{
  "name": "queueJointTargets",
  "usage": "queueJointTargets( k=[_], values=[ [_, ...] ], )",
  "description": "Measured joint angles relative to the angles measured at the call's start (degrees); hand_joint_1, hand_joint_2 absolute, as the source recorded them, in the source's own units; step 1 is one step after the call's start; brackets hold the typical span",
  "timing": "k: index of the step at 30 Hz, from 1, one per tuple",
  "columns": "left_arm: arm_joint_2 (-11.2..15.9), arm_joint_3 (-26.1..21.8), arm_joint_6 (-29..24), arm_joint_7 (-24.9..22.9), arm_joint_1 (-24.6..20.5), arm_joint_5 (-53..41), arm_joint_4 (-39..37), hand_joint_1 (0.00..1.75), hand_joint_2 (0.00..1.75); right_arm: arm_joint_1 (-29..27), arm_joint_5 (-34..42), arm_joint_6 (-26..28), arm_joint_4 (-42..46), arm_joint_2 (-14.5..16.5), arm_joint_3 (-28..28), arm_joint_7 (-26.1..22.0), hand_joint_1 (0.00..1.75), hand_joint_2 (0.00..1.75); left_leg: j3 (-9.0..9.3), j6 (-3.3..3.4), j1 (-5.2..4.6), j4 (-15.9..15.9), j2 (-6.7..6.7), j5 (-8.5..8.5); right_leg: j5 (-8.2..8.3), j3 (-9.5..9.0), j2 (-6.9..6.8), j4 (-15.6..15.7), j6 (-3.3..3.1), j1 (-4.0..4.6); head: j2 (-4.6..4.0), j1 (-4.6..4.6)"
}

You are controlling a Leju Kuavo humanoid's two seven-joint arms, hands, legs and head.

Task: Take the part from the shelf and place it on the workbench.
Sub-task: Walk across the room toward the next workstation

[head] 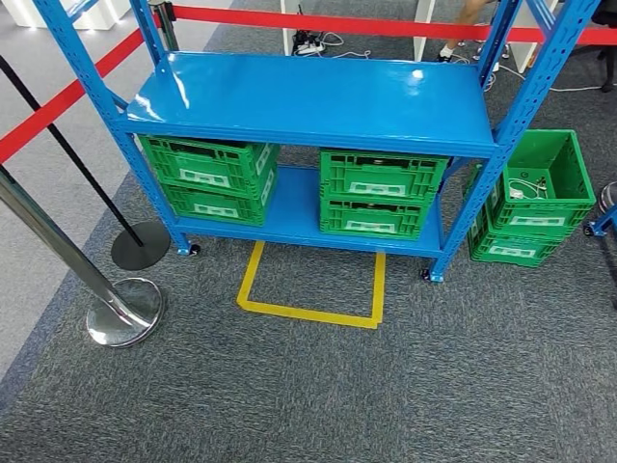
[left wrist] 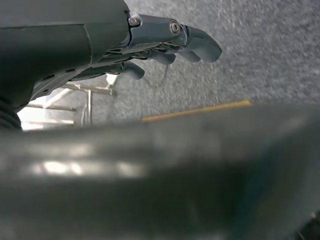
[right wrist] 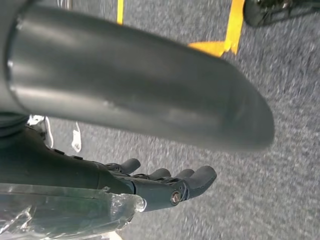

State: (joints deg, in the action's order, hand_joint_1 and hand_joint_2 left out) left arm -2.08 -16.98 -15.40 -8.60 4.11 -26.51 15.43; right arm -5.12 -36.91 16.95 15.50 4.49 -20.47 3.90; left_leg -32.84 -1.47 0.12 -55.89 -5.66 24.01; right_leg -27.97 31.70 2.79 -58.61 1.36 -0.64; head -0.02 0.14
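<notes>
A blue shelf (head: 312, 106) fills the upper half of the head view, standing on grey carpet (head: 328, 395). Green crates (head: 211, 178) sit on its lower level; another crate (head: 542, 183) at the right edge holds small parts (head: 525, 188), too small to tell apart. Yellow tape (head: 312, 311) marks the floor at centre. The left robot hand (left wrist: 166, 47) and right robot hand (right wrist: 166, 182) hang with fingers extended, holding nothing.

Blue steel shelf (head: 312, 101) is seen ahead on grey carpet — top deck bare. On the lower deck, two stacks of green crates (head: 211, 178) (head: 378, 191) are set side by side; parts inside cannot be made out.
</notes>
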Motion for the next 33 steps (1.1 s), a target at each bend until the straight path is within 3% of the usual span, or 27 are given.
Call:
queueJointTargets(
  k=[18, 20, 22, 24, 26, 28, 29, 30, 31, 33],
  values=[
    [1.26, 11.02, 10.84, 6.05, 3.07, 18.82, 4.04, 0.00, 0.00, -2.16, 26.17, -11.97, 4.25, -2.49, 13.59, -2.66, 0.00, 0.00, 0.00, 0.03, -0.01, -0.03, 0.00, 0.02, 0.00, 0.01, 0.00, 0.02, 0.01, -0.03, 0.00, -0.01],
    [1.45, 12.03, 12.00, 6.68, 3.23, 20.82, 4.52, 0.00, 0.00, -2.48, 28.94, -13.24, 4.53, -2.67, 14.89, -2.96, 0.00, 0.00, -0.03, 0.57, -0.12, -0.30, 0.01, 0.19, 0.03, 0.00, 0.06, 0.20, 0.34, -0.24, 0.00, -0.06],
    [1.66, 12.92, 13.01, 7.28, 3.12, 22.60, 5.69, 0.00, 0.00, -3.27, 31.48, -14.40, 4.55, -2.77, 16.01, -3.21, 0.00, 0.00, 0.04, 1.52, -0.28, -0.27, 0.04, 0.30, 0.09, -0.14, 0.12, 0.66, 0.87, -0.39, 0.00, -0.16],
    [1.70, 13.70, 13.83, 7.79, 2.41, 23.98, 7.75, 0.00, 0.00, -4.54, 33.46, -15.26, 3.92, -2.97, 16.87, -3.35, 0.00, 0.00, 0.82, 2.04, 0.10, 1.37, 0.24, -0.40, -0.20, -0.41, -0.26, 0.47, 1.20, -0.15, 0.00, -0.13],
    [1.70, 14.27, 14.39, 8.15, 1.04, 24.90, 10.11, 0.00, 0.00, -6.10, 34.69, -15.86, 2.52, -3.17, 17.51, -3.44, 0.00, 0.00, 1.73, 2.15, 0.63, 2.95, 0.58, -1.07, -2.52, 1.03, -1.10, -3.15, 1.52, 0.06, 0.00, 0.21],
    [1.75, 14.63, 14.65, 8.34, -0.61, 25.47, 12.53, 0.00, 0.00, -7.93, 35.40, -16.21, 0.59, -3.27, 18.01, -3.47, 0.00, 0.00, 1.99, 2.06, 0.76, 3.11, 0.99, -0.95, -6.24, 4.79, -1.76, -10.18, 2.05, -0.13, 0.00, 0.44],
    [1.77, 14.76, 14.73, 8.39, -1.43, 25.64, 13.72, 0.00, 0.00, -8.93, 35.61, -16.29, -0.44, -3.35, 18.20, -3.46, 0.00, 0.00, 2.03, 1.92, 0.83, 3.04, 1.17, -0.80, -7.21, 6.33, -1.94, -12.88, 2.35, -0.29, 0.00, 0.45],
    [1.76, 14.91, 14.81, 8.45, -2.30, 25.79, 15.09, 0.00, 0.00, -10.05, 35.82, -16.33, -1.63, -3.49, 18.37, -3.46, 0.00, 0.00, 2.06, 1.71, 0.95, 2.91, 1.29, -0.63, -7.01, 6.94, -2.07, -13.74, 2.67, -0.47, 0.00, 0.44],
    [1.74, 15.06, 14.91, 8.49, -3.13, 25.88, 16.37, 0.00, 0.00, -11.10, 35.96, -16.36, -2.77, -3.66, 18.52, -3.46, 0.00, 0.00, 2.08, 1.40, 1.16, 2.68, 1.29, -0.43, -5.70, 6.35, -2.14, -12.33, 2.99, -0.64, 0.00, 0.44],
    [1.80, 15.30, 15.06, 8.63, -4.21, 26.00, 18.27, 0.00, 0.00, -12.50, 36.22, -16.47, -4.30, -4.03, 18.82, -3.43, 0.00, 0.00, 2.10, 0.26, 1.73, 1.73, 0.61, 0.30, -1.79, 2.73, -1.86, -5.38, 3.83, -1.12, 0.01, 0.55]
  ],
)
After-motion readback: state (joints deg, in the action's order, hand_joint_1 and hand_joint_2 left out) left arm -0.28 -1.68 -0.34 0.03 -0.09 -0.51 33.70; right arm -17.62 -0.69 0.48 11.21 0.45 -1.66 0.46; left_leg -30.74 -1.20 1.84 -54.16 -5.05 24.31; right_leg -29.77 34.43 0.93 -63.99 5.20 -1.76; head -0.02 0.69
